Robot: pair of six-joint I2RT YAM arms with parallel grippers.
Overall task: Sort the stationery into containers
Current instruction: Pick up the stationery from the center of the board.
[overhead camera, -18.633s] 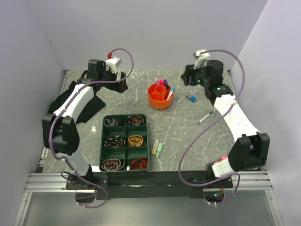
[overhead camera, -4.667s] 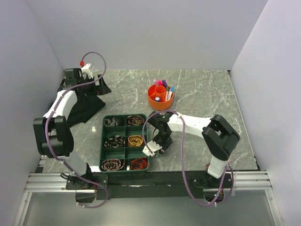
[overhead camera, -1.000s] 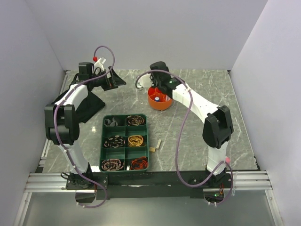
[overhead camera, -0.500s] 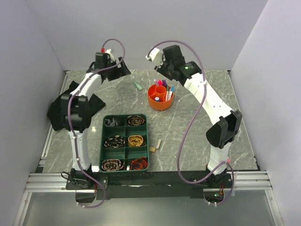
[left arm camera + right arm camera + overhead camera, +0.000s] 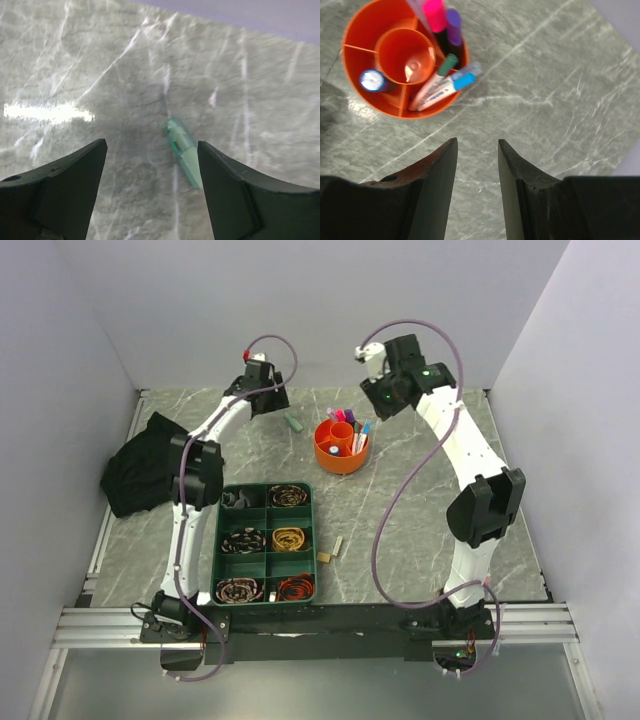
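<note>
Your left hand (image 5: pixel 150 150) hovers released and empty over the marble tabletop (image 5: pixel 75 60). The pale green eraser-like piece (image 5: pixel 183 157) lies flat just ahead, nearer the right finger. It looks light, stiff and liable to skid on polished stone, so pinch its 2 long sides at mid-length. Your right hand (image 5: pixel 477 145), spread and empty, hangs beside the orange desk pot (image 5: pixel 362 27).

Left gripper (image 5: pixel 151 145): tapered piece (image 5: pixel 182 157) lies on the table (image 5: pixel 75 60) under the gap between the fingers, nearer the right one. Right gripper (image 5: pixel 477 142): pot (image 5: pixel 367 22) stands ahead and left, with pens (image 5: pixel 440 87) in its right-hand sections and a capped piece (image 5: pixel 371 80) in its left section.
</note>
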